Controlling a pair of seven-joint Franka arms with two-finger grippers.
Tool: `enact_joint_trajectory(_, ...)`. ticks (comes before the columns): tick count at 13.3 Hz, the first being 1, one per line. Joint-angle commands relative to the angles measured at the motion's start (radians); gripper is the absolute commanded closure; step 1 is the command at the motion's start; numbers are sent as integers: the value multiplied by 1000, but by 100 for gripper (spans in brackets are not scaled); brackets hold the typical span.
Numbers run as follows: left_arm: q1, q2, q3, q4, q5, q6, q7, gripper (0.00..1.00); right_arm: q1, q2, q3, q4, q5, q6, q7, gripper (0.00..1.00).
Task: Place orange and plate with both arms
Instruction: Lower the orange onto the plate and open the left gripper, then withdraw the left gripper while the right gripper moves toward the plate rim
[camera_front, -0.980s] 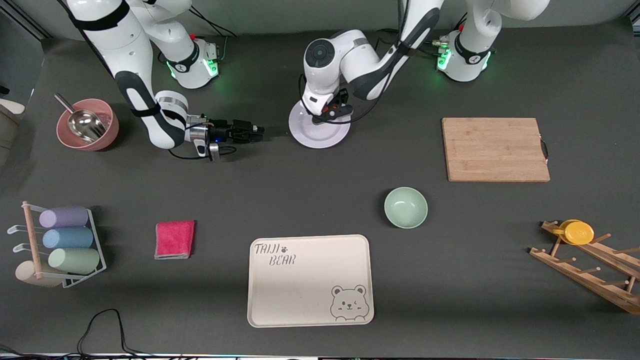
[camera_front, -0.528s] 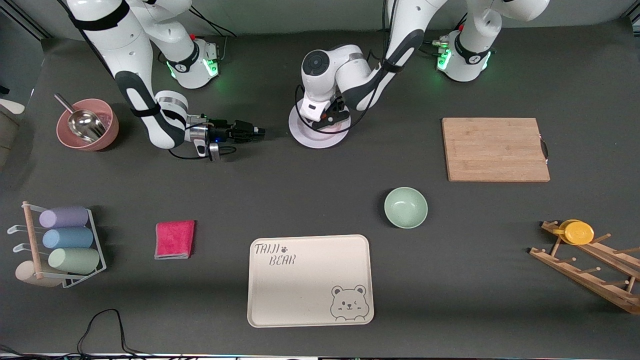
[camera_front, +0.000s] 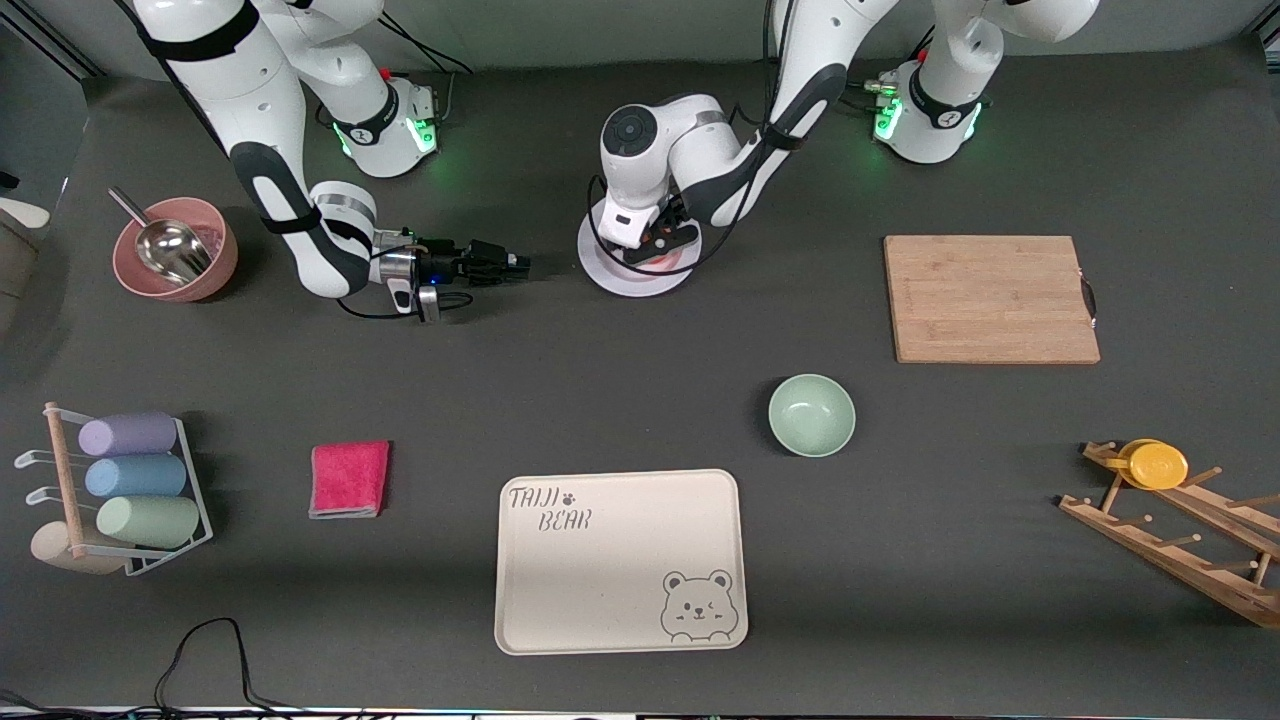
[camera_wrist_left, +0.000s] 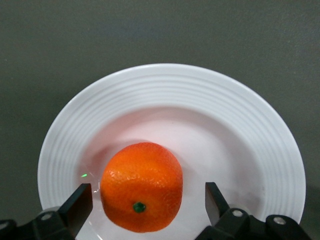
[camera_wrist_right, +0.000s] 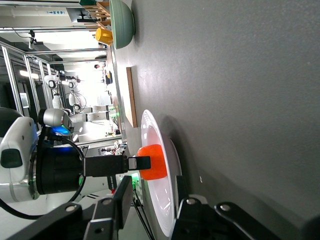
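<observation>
Orange (camera_wrist_left: 142, 186): resting in plate (camera_wrist_left: 250, 130)
Left gripper (camera_wrist_left: 145, 205): spread wide around orange, not touching
Right gripper (camera_front: 512, 264): low beside plate, finger state unclear

The plate (camera_front: 612, 281), round, glossy and pale lavender-white with a wide ribbed rim and shallow centre, lies flat on the dark tabletop (camera_front: 600, 380) in the upper middle of the front view. The orange (camera_wrist_left: 141, 186), small, round and bright with a tiny dark-green stem dimple, sits inside the plate's centre, off-middle, touching its surface and well within the rim.
</observation>
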Motion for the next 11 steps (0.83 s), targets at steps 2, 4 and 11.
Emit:
enact_joint_trajectory(2, 45, -97, 6, 44, 9, -184, 50, 0, 8, 38, 1, 4, 7, -6, -80, 58)
enact_joint_trajectory(4, 106, -155, 3, 67, -27, -296, 153, 0, 14, 52, 1, 6, 7, -6, -100, 58)
enact_joint_trajectory(11, 321, -442, 203, 67, -225, -583, 791, 0, 14, 103, 14, 4, 23, -12, -189, 58)
